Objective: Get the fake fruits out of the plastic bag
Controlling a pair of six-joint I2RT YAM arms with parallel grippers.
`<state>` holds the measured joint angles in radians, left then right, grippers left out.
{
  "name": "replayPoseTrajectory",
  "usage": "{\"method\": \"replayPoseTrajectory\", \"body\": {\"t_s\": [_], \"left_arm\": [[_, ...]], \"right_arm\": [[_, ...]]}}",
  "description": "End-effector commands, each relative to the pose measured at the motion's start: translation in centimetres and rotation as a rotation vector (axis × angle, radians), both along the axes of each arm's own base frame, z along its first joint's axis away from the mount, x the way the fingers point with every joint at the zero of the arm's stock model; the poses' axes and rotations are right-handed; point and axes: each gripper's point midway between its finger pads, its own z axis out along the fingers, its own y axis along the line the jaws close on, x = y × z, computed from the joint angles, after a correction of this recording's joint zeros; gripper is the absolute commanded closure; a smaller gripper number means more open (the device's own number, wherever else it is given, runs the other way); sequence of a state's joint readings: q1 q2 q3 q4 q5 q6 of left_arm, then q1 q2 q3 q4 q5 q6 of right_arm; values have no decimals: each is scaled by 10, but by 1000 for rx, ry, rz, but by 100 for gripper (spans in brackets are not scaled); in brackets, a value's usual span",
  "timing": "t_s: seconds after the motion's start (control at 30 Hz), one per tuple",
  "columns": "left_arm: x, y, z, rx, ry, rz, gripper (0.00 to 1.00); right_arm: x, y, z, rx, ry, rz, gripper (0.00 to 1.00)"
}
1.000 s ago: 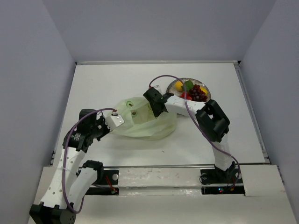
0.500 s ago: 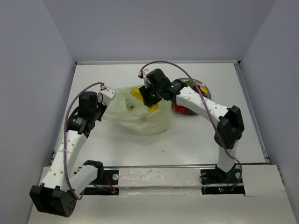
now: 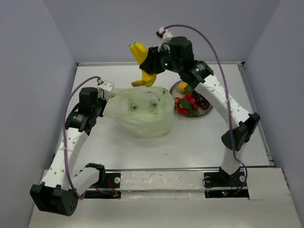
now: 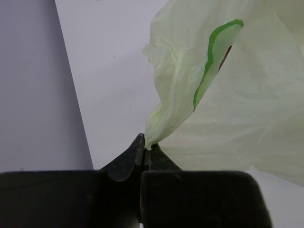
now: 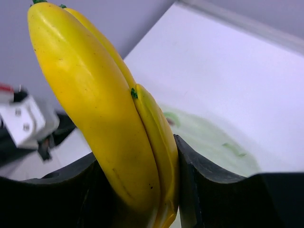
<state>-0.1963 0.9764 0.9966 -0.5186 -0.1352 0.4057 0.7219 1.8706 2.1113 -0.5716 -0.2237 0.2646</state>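
my right gripper [image 3: 151, 64] clamped bananas [image 3: 138, 51] over the white table [image 3: 190, 142], grey walls [image 3: 161, 28] around; my left gripper [image 4: 142, 145] pinched the bag [image 3: 142, 116].

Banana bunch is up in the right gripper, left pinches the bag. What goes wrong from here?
1. The right gripper clamps the curved, glossy banana bunch: it may pivot or slip.
2. The plate is already crowded: the bunch could knock fruits off.
3. The left gripper pinches only a thin edge of the plastic bag, which may slide free.
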Motion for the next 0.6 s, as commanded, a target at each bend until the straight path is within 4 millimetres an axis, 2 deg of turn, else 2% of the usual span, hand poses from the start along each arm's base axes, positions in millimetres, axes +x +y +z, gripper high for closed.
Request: {"method": "replayPoseTrajectory", "body": {"t_s": [0.0,0.03,0.07,0.1,0.17,0.2,0.27,0.33,0.43,0.5,0.57], "left_arm": [[-5,4,8,-1,-33,27,94],[-6,5,10,3,-41,28,94],[-6,6,11,8,-44,28,94],[-8,9,13,16,-54,34,94],[-9,11,15,26,-62,36,94],[-10,11,16,28,-68,35,94],[-11,9,20,26,-79,19,94],[-11,7,21,22,-83,3,94],[-11,5,21,18,-89,-12,94],[-10,4,22,18,-92,-16,94],[-10,4,23,17,-96,-19,94]], "right_arm": [[81,-126,93,203,-151,-557,99],[88,-147,81,159,-149,-611,99],[95,-165,50,85,-109,-649,99],[101,-198,22,-23,-67,-712,99],[104,-223,-25,-197,-6,-748,99],[102,-237,-65,-346,54,-779,99],[98,-254,-99,-528,86,-768,99],[100,-262,-123,-629,105,-764,99],[104,-271,-146,-717,116,-777,97],[107,-278,-158,-765,129,-781,94],[108,-281,-181,-825,158,-764,86]]}}
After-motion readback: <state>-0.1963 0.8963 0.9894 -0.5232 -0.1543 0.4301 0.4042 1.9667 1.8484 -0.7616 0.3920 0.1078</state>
